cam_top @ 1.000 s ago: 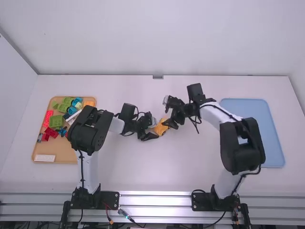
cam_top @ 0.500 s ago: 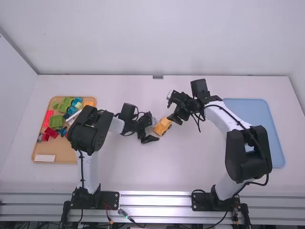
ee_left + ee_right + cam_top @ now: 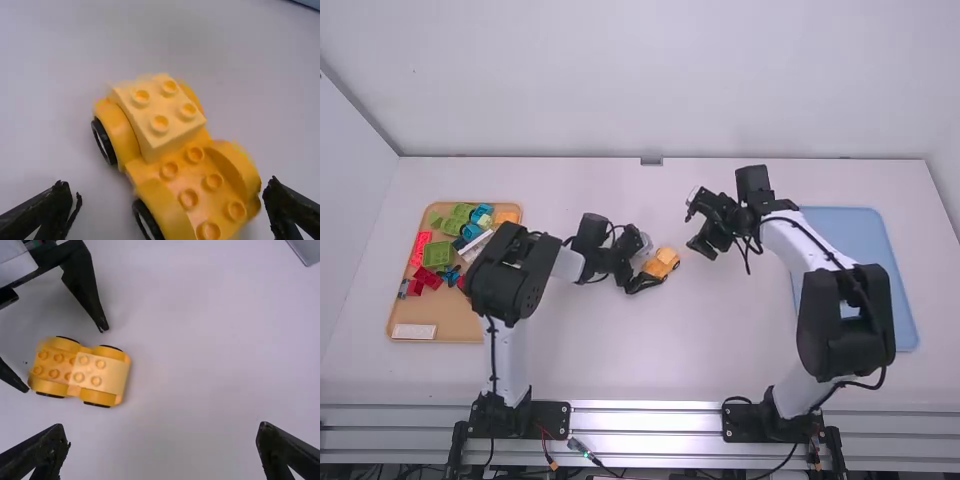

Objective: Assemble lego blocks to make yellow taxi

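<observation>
The orange-yellow car base (image 3: 195,200) with black wheels stands on the table, and a paler yellow block (image 3: 157,117) sits on one end of it. In the high view the car (image 3: 662,263) is near the middle, at the tips of my left gripper (image 3: 648,276). In the left wrist view my left gripper (image 3: 167,202) is open, its fingers apart on either side of the car. My right gripper (image 3: 702,250) is to the right of the car; in its own wrist view the right gripper (image 3: 162,437) stands open with nothing between its fingers.
A tan tray (image 3: 455,320) with green, red, blue and other blocks lies at the left, partly under the left arm. A blue tray (image 3: 850,225) lies at the right, partly behind the right arm.
My right gripper has moved away from the car to the right. The left gripper has stayed about in place by the car, and its fingers now appear around the car's near end.
</observation>
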### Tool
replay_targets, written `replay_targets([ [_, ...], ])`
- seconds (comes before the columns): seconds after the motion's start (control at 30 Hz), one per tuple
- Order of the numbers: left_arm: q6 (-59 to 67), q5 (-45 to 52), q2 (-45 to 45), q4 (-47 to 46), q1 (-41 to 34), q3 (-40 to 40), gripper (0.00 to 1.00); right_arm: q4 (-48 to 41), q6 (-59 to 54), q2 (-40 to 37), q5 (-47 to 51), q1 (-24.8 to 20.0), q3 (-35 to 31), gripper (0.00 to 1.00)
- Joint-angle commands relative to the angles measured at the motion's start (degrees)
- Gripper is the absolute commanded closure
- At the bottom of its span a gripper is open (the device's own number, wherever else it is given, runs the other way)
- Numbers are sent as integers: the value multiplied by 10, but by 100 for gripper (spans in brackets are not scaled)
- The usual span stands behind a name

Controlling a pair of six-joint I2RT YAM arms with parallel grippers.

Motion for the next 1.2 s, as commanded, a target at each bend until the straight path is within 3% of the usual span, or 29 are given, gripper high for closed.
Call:
replay_targets([
  [0.0, -103, -96, 14, 2, -32, -21, 1, -2, 0, 4, -5, -7, 0, 1],
  [0.23, -238, -287, 14, 181, -94, -99, 1, 2, 5, 4, -5, -19, 0, 1],
  [0.53, -274, -318, 28, 179, -98, -86, 3, 2, 0, 4, -32, -22, 0, 1],
  [0.57, -271, -315, 37, 165, -99, -73, 9, 2, 0, 4, -31, -22, 0, 1],
  [0.63, -254, -315, 48, 135, -98, -56, 32, 0, 0, 4, -31, -22, 0, 1],
  [0.67, -251, -315, 49, 130, -98, -54, 34, -1, 0, 4, -31, -22, 0, 1],
  [0.73, -199, -316, 47, 99, -100, -49, 61, 0, 0, 4, -31, -23, 0, 1],
  [0.83, -135, -306, 39, 82, -92, -54, 74, 0, 0, 4, -31, -28, 0, 1],
  [1.17, 249, -80, -47, -16, -42, -128, 65, 2, 1, 4, -31, -28, 0, 1],
])
